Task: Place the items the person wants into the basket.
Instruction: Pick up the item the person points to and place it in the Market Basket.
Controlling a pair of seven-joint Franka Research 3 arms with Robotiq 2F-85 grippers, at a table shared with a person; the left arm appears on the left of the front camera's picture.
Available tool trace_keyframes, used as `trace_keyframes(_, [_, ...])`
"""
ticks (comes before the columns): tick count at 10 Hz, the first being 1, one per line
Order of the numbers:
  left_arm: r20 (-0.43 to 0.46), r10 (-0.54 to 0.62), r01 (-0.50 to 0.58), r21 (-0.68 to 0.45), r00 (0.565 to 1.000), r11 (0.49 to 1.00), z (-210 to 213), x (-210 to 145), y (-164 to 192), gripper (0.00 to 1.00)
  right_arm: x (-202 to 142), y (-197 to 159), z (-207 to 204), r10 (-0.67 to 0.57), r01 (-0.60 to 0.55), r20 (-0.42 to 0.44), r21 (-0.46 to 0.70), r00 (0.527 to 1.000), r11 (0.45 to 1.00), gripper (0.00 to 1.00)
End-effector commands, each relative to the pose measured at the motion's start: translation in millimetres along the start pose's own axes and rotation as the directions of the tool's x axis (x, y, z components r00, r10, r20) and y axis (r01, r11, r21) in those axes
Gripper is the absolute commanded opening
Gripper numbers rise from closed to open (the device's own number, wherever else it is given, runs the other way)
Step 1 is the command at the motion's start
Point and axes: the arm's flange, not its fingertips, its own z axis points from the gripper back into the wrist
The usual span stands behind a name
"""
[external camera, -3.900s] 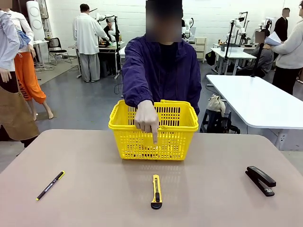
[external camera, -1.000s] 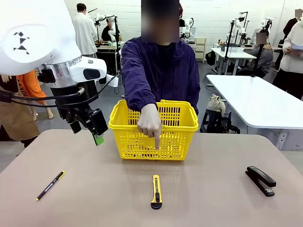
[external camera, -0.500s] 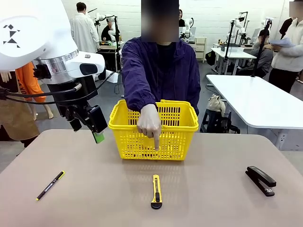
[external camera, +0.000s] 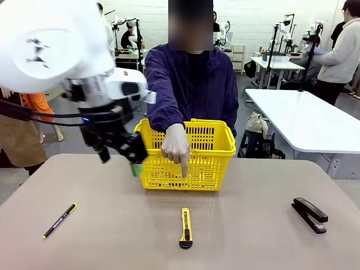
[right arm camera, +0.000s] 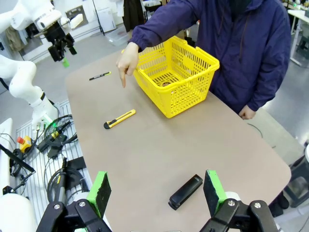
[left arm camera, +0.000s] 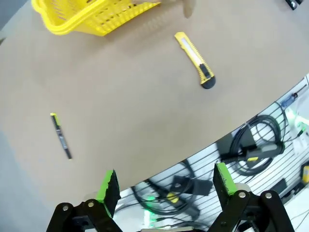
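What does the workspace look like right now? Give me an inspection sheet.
Surface: tan table, nothing spilled.
Job's things: yellow-black utility knife lies flat near the middle, in front of the yellow basket; the person's hand points a finger down toward it.
Clutter: black pen with yellow print on the robot's left side; black stapler on its right side.
Grippers: left gripper open, empty, in the air beside the basket; right gripper open, empty, held high off the table.
Cables: black cable loops below the table's near edge.
Surroundings: white table and people at benches farther off.
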Motion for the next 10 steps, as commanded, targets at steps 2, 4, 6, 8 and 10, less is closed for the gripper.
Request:
trace_keyframes(2, [-0.019, 0.231, -0.230, 0.060, 0.973, 0.971, -48.7, 22.7, -83.5, 1.00, 0.5, -1.1, -1.1, 0.013, -0.014, 0.040, 0.006, 0.999, 1.000, 1.00])
trace_keyframes(4, [-0.014, 0.340, -0.337, 0.099, 0.940, 0.936, -87.2, 41.9, -108.4, 1.00, 0.5, -1.1, -1.1, 0.013, -0.014, 0.040, 0.006, 0.999, 1.000, 1.00])
trace_keyframes(6, [-0.039, 0.366, -0.359, 0.129, 0.930, 0.924, -130.2, 51.1, -120.1, 1.00, 0.5, -1.1, -1.1, 0.013, -0.014, 0.040, 0.006, 0.999, 1.000, 1.00])
trace_keyframes(8, [-0.084, 0.326, -0.313, 0.136, 0.942, 0.940, -159.6, 59.2, -116.8, 1.00, 0.5, -1.1, -1.1, 0.013, -0.014, 0.040, 0.006, 0.999, 1.000, 1.00])
trace_keyframes(10, [-0.148, 0.320, -0.313, 0.067, 0.936, 0.947, -187.0, 64.0, -114.3, 1.00, 0.5, -1.1, -1.1, 0.013, -0.014, 0.040, 0.006, 0.999, 1.000, 1.00])
